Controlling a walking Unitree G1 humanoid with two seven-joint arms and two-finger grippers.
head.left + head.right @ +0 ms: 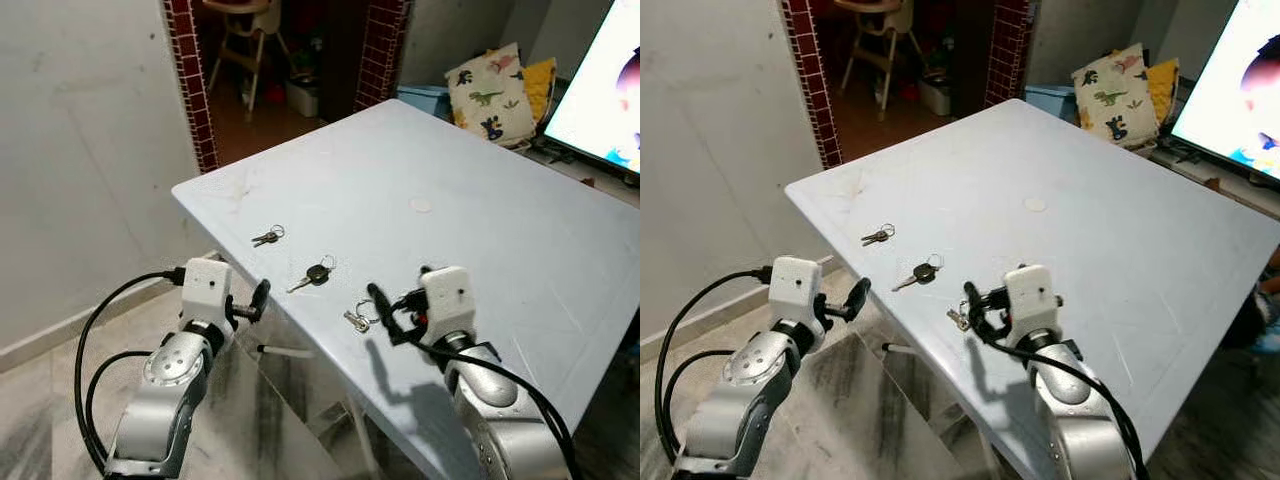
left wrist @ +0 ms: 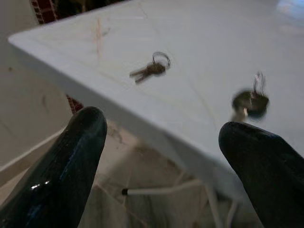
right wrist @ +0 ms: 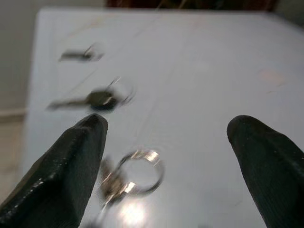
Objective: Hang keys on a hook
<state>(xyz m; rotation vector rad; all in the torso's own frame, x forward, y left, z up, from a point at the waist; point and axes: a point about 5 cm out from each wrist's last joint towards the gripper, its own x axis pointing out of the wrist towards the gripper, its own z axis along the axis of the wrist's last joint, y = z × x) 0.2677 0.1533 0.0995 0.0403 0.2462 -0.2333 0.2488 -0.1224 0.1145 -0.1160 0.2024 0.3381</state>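
Keys are lying in three sets along the near edge of the white table (image 1: 480,200), and we are working from our left across. Our left gripper (image 1: 252,303) is hanging off the table's edge with its fingers spread wide and holding nothing, probably just waiting. Farthest left we are seeing a small key pair (image 1: 268,236), then the black-headed key (image 1: 316,273), then the silver ring of keys (image 1: 358,316). Our right gripper (image 1: 385,315) is hovering well above that ring, fingers wide on either side of it, which we are reading as lining up for a grasp. We are finding no hook yet, and the right wrist view is blurring the ring's keys
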